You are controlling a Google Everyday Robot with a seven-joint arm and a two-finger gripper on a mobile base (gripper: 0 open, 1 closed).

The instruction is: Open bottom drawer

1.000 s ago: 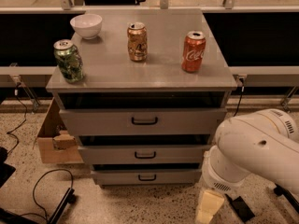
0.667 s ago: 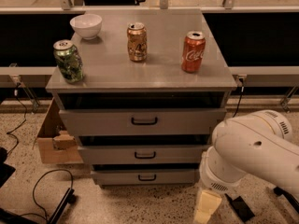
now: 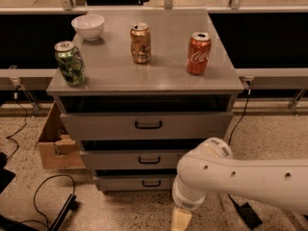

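1. Only one camera view here, looking down at the front of a grey metal cabinet (image 3: 144, 78) with three drawers stacked in it.
2. The bottom drawer (image 3: 130, 182) is the lowest and narrowest front, right above the speckled floor (image 3: 269, 129). Its small black loop handle (image 3: 151, 183) sits about mid-panel. The front looks pushed in, tucked under the middle drawer (image 3: 115, 160), and its right end is hidden behind the robot.
3. Above those is the top drawer (image 3: 106, 125), the widest of the three. There's a dark gap over each front.
4. The white arm (image 3: 250, 177) comes in from the right edge and bends down in front of the cabinet's lower right corner.
5. The gripper (image 3: 181, 220) hangs off the end of it at the very bottom of the frame, low by the floor. It's below and a bit right of the bottom handle and apart from it. Only a pale stub shows before the frame cuts it off, so I can't tell how far open it is or whether it's holding anything.
6. On top of the cabinet there's a white bowl (image 3: 88, 26) back left, a green can (image 3: 70, 63) front left, a gold can (image 3: 140, 43) in the middle and a red Coca-Cola can (image 3: 198, 53) on the right, all upright.
7. A cardboard box (image 3: 50, 150) sits on the floor just beside the cabinet's left side, with a black cable (image 3: 41, 196) looping in front of it.
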